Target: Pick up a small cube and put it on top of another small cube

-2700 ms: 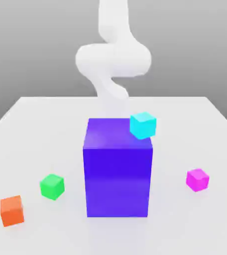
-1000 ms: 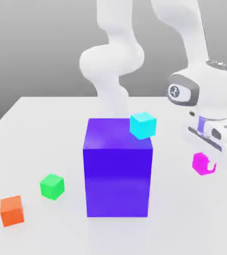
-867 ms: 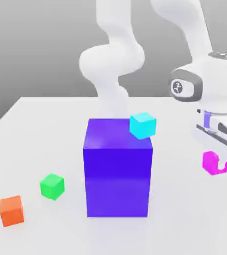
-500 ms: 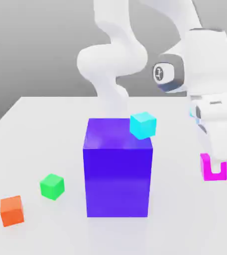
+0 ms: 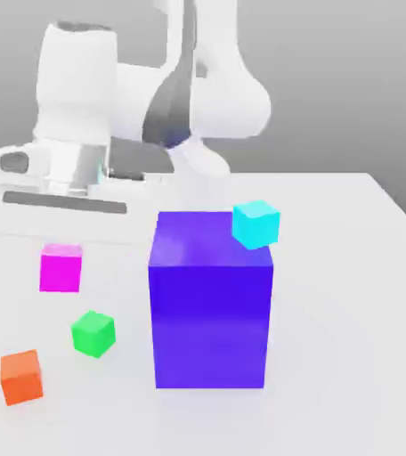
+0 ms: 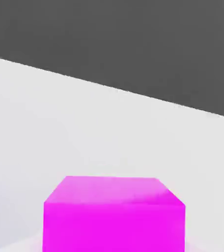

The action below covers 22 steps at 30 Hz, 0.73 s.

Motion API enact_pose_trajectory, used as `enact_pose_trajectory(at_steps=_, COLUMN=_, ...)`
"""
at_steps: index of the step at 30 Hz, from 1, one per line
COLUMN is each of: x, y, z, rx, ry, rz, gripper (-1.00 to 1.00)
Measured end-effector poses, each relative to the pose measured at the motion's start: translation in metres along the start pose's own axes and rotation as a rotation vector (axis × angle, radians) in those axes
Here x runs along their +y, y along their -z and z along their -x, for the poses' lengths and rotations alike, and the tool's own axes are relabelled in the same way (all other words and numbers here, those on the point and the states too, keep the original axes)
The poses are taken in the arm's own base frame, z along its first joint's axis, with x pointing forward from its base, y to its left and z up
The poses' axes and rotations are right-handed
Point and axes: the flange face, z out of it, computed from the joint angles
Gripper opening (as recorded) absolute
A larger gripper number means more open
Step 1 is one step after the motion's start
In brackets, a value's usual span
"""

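The small cube [image 5: 61, 270] is a glossy magenta one. It hangs just under my white hand at the exterior view's left, with my gripper [image 5: 61, 253] shut on it. It is off the table, above and behind the green cube [image 5: 93, 333]. In the hand view the small cube [image 6: 114, 214] sits close up, with white table [image 6: 84, 123] beyond it. An orange cube [image 5: 21, 376] lies near the front left corner.
A big purple block [image 5: 210, 312] stands mid-table, to the right of my hand. A cyan cube [image 5: 256, 223] sits at its top back right corner. The white table [image 5: 349, 356] spreads out to the right of the block.
My arm has swung from the exterior view's right, across behind the purple block, to the left, carrying the magenta cube with it. The other cubes have not moved.
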Motion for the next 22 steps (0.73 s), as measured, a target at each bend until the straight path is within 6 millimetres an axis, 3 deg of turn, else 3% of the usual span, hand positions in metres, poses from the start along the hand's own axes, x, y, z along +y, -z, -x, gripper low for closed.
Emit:
enact_pose_trajectory(at_steps=7, x=0.013, y=-0.051, z=0.057, rx=-0.210, ry=0.021, rz=0.005, gripper=-1.00)
enact_pose_trajectory(at_steps=19, x=0.011, y=-0.113, z=0.074, rx=-0.228, ry=0.031, rz=0.000, gripper=-1.00)
enact_pose_trajectory(at_steps=20, x=0.012, y=-0.117, z=0.076, rx=-0.228, ry=0.030, rz=0.003, gripper=1.00)
enact_pose_trajectory(at_steps=22, x=0.012, y=-0.117, z=0.076, rx=-0.228, ry=0.031, rz=0.003, gripper=1.00)
